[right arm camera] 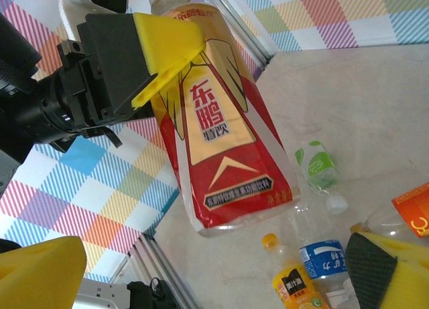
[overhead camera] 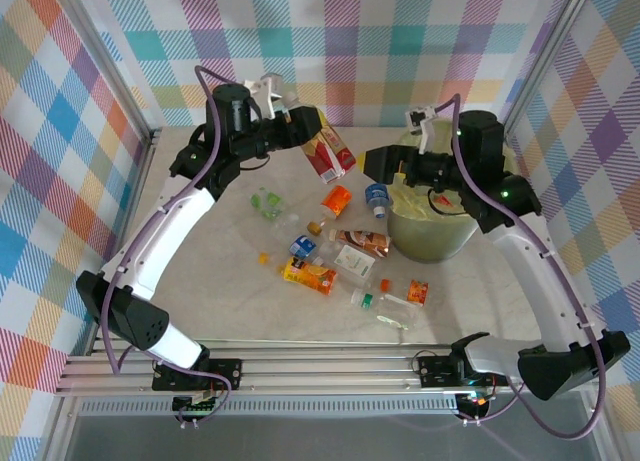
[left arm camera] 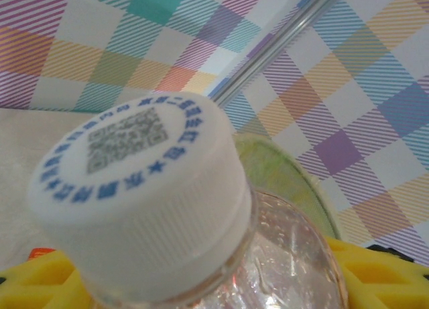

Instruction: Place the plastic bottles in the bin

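Top: L gripper (overhead camera: pixel 305 133) clamped on red bottle (overhead camera: pixel 332 153), held up off table (overhead camera: pixel 230 281), left of bin (overhead camera: pixel 440 243). R gripper (overhead camera: pixel 380 164) has jaws wide apart, by bin's left rim. Other bottles (overhead camera: pixel 310 274) lie scattered on table.
L wrist: red bottle's white cap (left arm camera: pixel 134 188) close up betw. yellow pads (left arm camera: pixel 40 282); bin rim behind.
R wrist: L pad pinches the tilted red bottle near its neck; R's own pads apart at bottom corners.

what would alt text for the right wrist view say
The left gripper holds a clear bottle with a red and gold label near its top, above a pale marble table. More bottles lie below, among them a green-labelled one and an orange-capped one.
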